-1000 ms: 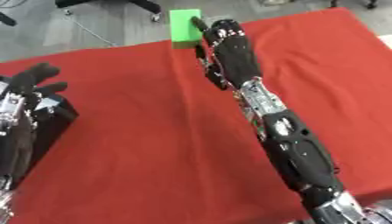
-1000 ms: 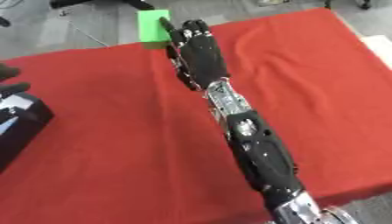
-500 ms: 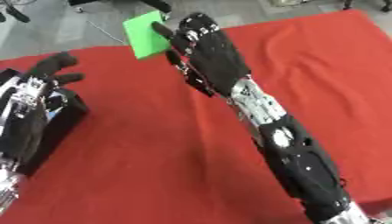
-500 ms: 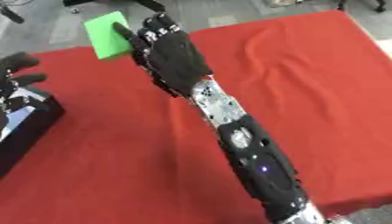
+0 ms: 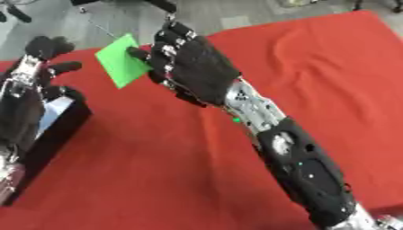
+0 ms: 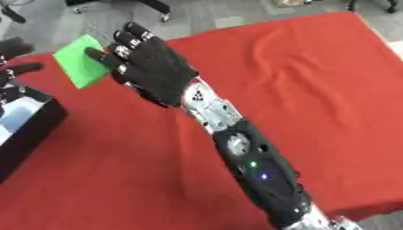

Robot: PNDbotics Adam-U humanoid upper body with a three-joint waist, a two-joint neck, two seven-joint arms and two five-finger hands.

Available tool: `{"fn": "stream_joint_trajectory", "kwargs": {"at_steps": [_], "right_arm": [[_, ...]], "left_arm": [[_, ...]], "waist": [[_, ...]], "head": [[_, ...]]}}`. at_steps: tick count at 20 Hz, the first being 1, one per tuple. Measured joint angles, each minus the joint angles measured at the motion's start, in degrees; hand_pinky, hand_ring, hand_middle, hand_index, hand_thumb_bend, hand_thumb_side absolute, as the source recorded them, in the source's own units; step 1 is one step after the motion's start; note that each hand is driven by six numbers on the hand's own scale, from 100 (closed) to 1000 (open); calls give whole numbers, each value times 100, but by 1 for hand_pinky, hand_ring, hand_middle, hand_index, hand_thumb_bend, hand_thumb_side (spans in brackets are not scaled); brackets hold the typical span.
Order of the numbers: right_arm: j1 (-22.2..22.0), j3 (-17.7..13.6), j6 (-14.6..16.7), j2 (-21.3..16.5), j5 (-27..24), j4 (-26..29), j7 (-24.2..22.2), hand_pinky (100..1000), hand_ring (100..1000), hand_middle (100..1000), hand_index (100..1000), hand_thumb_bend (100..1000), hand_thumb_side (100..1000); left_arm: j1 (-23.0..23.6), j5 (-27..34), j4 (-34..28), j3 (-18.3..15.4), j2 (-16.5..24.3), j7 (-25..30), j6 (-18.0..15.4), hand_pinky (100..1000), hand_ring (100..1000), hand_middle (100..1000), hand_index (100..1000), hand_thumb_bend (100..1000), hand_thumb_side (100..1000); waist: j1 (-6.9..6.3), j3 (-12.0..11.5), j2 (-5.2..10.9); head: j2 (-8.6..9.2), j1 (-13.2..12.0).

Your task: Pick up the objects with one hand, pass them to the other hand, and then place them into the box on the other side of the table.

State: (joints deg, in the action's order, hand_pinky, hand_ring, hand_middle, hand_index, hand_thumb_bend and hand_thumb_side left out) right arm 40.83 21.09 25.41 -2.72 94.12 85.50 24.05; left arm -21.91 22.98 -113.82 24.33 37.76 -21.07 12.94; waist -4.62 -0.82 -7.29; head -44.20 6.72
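Mid-handover: the right hand pinches a green card at upper left, so the relaxed left hand over the box must take it.

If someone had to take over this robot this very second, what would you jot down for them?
Right hand: holds the green flat piece by one edge, lifted above the red table, carried toward the left.
Left hand: open, fingers pointing right, above the black box at the table's left edge.
Done: pickup.
Left: pass the piece to the left hand, then place it in the box. The box's contents cannot be made out.
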Motion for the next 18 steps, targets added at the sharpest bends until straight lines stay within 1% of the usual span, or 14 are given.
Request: {"fn": "stream_joint_trajectory", "kwargs": {"at_steps": [1,2,6,10,14,18], "right_arm": [[0,-35,94,0,1,0,1,685,618,326,360,186,100],[0,-75,189,1,1,0,-3,687,618,328,361,200,100],[0,-235,556,9,-9,1,-28,684,617,328,361,207,100],[1,-389,860,18,-46,18,-59,660,611,329,363,209,100],[46,-428,1021,42,-97,35,-85,658,607,333,366,229,100],[127,-408,1122,46,-110,36,-101,651,599,341,372,248,100]], "left_arm": [[-24,21,0,9,0,-42,44,527,853,892,931,363,891],[-37,36,0,16,0,-73,76,547,877,918,939,432,905],[-48,229,0,124,28,-259,286,565,893,942,949,489,922],[-154,478,0,282,107,-450,599,575,898,952,954,494,936],[-294,530,0,445,189,-532,937,584,898,952,957,482,944],[-382,398,-1,555,234,-470,1255,590,899,952,958,478,950]], "waist": [[0,0,0],[0,0,0],[0,26,0],[0,83,0],[10,136,0],[16,192,-3]], "head": [[0,-1],[0,-2],[0,-39],[0,-85],[0,-89],[0,103]]}}
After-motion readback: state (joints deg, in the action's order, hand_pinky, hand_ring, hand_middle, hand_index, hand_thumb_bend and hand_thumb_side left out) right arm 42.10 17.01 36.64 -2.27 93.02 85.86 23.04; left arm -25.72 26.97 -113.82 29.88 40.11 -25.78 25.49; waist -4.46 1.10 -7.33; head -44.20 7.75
